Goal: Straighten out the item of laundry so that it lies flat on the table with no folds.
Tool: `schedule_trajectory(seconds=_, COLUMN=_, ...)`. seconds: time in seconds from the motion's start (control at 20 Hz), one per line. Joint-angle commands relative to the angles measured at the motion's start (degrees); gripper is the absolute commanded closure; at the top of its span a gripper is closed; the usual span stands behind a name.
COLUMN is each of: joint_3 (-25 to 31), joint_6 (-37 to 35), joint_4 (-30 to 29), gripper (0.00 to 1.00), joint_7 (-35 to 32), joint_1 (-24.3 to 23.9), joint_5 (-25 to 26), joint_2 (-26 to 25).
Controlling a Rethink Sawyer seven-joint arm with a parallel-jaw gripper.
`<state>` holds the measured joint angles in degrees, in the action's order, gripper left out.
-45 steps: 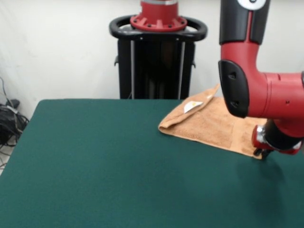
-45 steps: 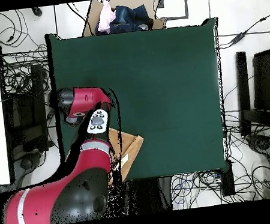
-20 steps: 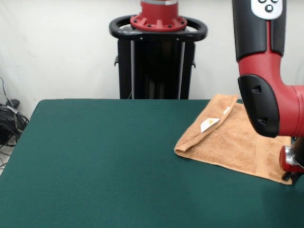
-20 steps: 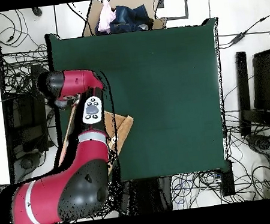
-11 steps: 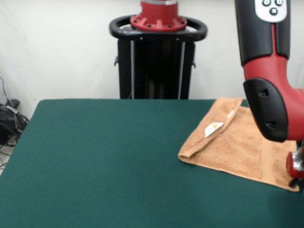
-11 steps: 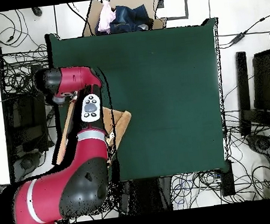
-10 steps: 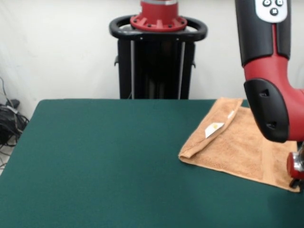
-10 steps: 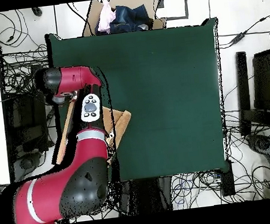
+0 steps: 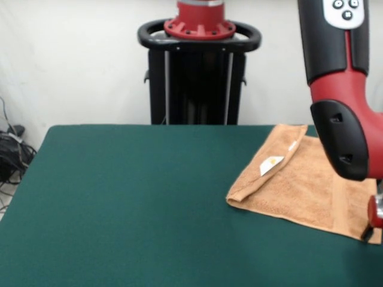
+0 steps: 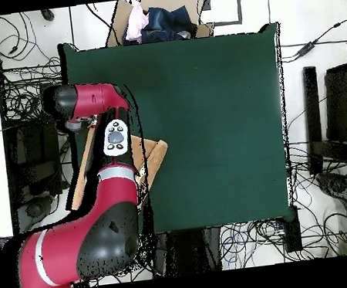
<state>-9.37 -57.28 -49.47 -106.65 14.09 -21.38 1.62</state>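
Observation:
The item of laundry (image 9: 299, 182), a peach-orange towel, lies at the right of the green table (image 9: 119, 209). Its left edge is folded over, with a white label (image 9: 270, 164) showing on the flap. My gripper (image 9: 368, 232) is at the towel's near right corner by the picture's edge, opening to let go of that corner and mostly cut off. In the overhead view the red arm (image 10: 106, 142) covers most of the towel (image 10: 153, 159). The gripper is hidden there under the wrist near the table's left edge.
A black pedestal (image 9: 197, 78) stands behind the table. Cables (image 9: 11, 149) lie on the floor at the left. A cardboard box of clothes (image 10: 159, 20) sits beyond the table's top edge in the overhead view.
In the front view the gripper has moved right and slightly nearer, dragging the towel's corner with it. The whole towel slid right. The folded flap stays folded.

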Motion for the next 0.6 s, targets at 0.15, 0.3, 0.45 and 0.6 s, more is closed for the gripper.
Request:
schedule_trajectory(seconds=0.15, joint_3=2.86, joint_6=11.57, joint_4=-5.67, gripper=0.0, joint_7=-17.96, joint_1=1.46, joint_5=-2.3, joint_2=0.8)
schedule_trajectory(seconds=0.3, joint_3=4.68, joint_6=17.28, joint_4=-12.94, gripper=0.0, joint_7=-16.64, joint_1=1.27, joint_5=-3.0, joint_2=4.15)
schedule_trajectory(seconds=0.45, joint_3=6.28, joint_6=21.27, joint_4=-21.01, gripper=0.0, joint_7=-15.38, joint_1=0.87, joint_5=-3.7, joint_2=8.56)
schedule_trajectory(seconds=0.6, joint_3=7.57, joint_6=23.78, joint_4=-29.04, gripper=0.0, joint_7=-14.25, joint_1=0.87, joint_5=-4.74, joint_2=14.0)
